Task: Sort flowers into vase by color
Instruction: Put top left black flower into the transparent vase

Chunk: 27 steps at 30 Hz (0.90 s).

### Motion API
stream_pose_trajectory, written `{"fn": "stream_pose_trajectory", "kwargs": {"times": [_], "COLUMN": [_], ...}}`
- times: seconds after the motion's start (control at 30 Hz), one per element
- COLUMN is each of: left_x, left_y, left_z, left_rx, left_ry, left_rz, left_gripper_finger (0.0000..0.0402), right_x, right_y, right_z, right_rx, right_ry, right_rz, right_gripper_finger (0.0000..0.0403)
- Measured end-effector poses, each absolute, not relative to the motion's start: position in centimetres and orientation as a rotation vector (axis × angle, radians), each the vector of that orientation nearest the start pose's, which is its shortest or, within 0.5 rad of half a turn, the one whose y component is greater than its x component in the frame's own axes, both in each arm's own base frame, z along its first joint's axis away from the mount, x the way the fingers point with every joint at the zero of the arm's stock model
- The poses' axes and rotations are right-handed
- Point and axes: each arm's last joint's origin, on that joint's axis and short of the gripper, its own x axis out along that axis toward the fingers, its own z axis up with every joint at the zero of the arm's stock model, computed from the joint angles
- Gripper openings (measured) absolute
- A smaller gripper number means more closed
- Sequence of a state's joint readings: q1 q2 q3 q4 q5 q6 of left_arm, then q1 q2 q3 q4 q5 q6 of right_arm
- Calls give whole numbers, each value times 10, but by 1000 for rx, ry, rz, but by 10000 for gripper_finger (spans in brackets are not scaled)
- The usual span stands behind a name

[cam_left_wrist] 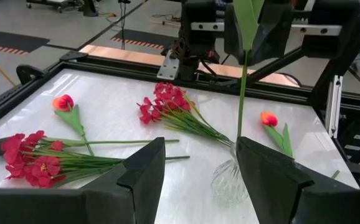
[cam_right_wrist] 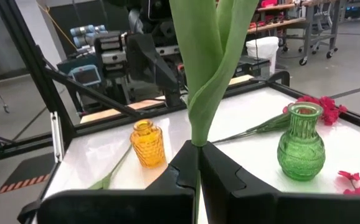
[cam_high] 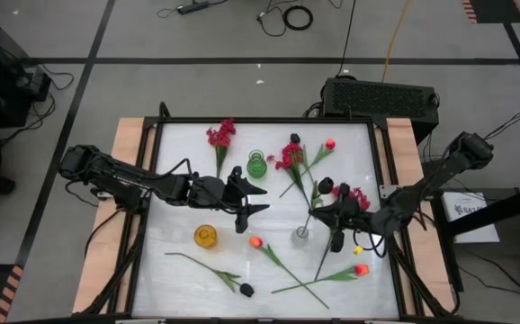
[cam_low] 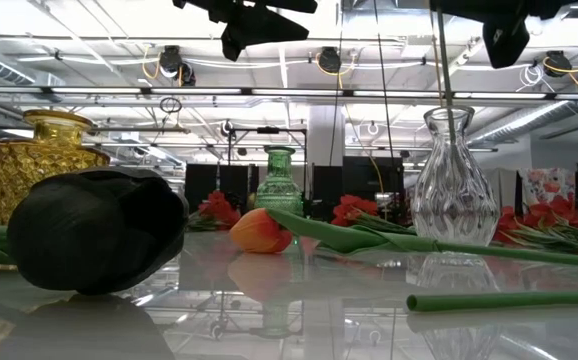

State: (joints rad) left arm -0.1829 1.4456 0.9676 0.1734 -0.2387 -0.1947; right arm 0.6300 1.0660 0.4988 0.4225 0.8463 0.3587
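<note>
Stem pinched tight, the right pincer (cam_right_wrist: 197,163) holds a flower (cam_right_wrist: 206,68) upright above the clear vase (cam_high: 302,235), the green stalk hanging down toward the vase's narrow neck. Gripping it upright looks meant to let the stalk drop straight through that small opening; in the low view the stalk (cam_low: 441,60) runs down into the glass mouth, though whether its tip rests on the bottom cannot be told.

Beside the clear vase, toward the desk's middle, the left pincer (cam_high: 258,199) waits with its fingers spread and nothing between them, pointed at the vase as if standing by.

Around the clear vase the rest of the flowers lie flat on the white desk (cam_high: 174,162), unsorted: an orange tulip (cam_high: 256,241) just beside it, another orange tulip (cam_high: 361,269) near the front edge, a black bloom (cam_high: 246,289) well off toward the front, crimson sprays (cam_high: 289,158) behind it and another crimson spray (cam_high: 221,135) farther back. A yellow vase (cam_high: 206,236) stands beside the clear one on the left arm's side, and a green vase (cam_high: 256,164) behind; both appear empty, so most of the sorting seems yet to be done.
</note>
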Motion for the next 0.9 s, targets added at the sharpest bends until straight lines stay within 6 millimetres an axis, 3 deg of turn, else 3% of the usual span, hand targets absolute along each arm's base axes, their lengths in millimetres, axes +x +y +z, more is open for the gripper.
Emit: {"fn": "stream_pose_trajectory", "kwargs": {"times": [0.9], "left_x": [319], "left_y": [-52], "left_z": [276], "left_rx": [-131], "left_ry": [300], "left_rz": [85], "left_gripper_finger": [205], "right_x": [189], "right_y": [111], "right_z": [232], "right_rx": [201], "right_ry": [130], "right_rz": [-231], "right_gripper_finger": [0]}}
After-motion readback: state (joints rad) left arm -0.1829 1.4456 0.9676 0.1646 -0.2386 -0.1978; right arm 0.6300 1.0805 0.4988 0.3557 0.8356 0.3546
